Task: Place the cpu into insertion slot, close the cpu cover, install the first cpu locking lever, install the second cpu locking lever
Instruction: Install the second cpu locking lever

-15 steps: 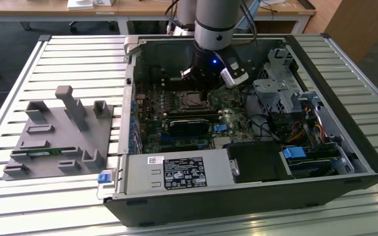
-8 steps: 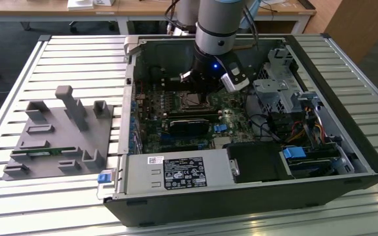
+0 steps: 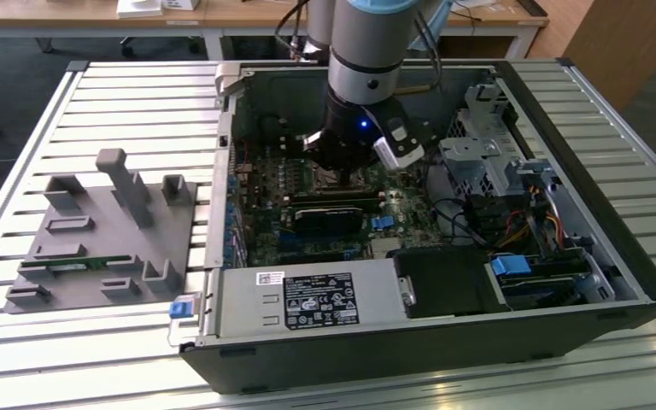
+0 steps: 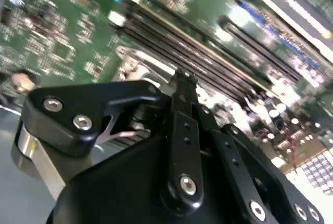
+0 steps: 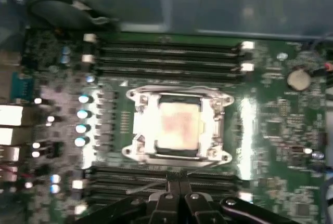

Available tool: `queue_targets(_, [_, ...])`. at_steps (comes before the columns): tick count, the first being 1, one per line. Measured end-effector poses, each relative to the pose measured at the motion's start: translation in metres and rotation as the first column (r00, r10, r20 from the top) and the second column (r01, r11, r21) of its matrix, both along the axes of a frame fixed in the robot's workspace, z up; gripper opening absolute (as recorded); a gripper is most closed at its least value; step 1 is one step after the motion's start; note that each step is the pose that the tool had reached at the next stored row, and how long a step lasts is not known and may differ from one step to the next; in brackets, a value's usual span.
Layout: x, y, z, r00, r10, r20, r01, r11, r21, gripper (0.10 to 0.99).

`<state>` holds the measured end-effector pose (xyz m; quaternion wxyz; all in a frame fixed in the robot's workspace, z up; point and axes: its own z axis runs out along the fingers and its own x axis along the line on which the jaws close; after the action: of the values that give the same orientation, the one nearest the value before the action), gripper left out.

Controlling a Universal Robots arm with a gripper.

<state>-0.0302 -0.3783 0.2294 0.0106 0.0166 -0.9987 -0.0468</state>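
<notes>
Tool (image 3: 345,158) is seen in the exterior view lowered inside the open computer case (image 3: 601,256), hanging just above the motherboard (image 3: 305,243). The case lies on its side on the slatted surface (image 3: 112,102).

In the first wrist view the fingertips (image 5: 179,185) are pressed together, nothing between them: tool clenched, empty. In the second wrist view the same closed fingers (image 4: 183,86) are seen from behind, over the green board.

The cpu (image 5: 177,124) (pale silvery-tan top, somewhat washed out by glare) is seated in the socket directly ahead of the tool tip and just below it. The cpu cover (image 5: 214,125) is seen down around the chip, its silver frame bordering the square window on all sides. Whether the locking levers are latched cannot be told from these views.

Memory slots (image 5: 171,55) are ranged in dark rows on the far side of the socket from the tool; a second set (image 5: 156,177) lies right under the fingertips. A round coin battery (image 5: 298,79) sits on the board well off to one side of the socket.

In the exterior view, a grey fixture block (image 3: 100,231) with upright posts rests on the surface well apart from the tool, toward the exterior view's left. A power supply (image 3: 305,301) with a white label is mounted at the case's near edge, and blue-tabbed drive bays (image 3: 522,269) are seen toward the exterior view's right.
</notes>
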Motion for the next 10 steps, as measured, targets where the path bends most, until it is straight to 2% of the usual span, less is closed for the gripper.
queue_targets(3, [-0.0116,-0.0004,-0.0007,1.0,0.0,0.0003,0.0,1.0,0.004,0.106])
queue_targets(8, [-0.013,-0.0004,-0.0081,1.0,0.0,-0.0012,0.0,1.0,0.004,0.106])
queue_targets(9, [-0.0131,-0.0008,-0.0087,1.0,0.0,-0.0015,0.0,1.0,0.006,0.106])
queue_targets(10, [-0.0131,-0.0014,-0.0088,1.0,0.0,-0.0015,0.0,0.9999,0.015,0.106])
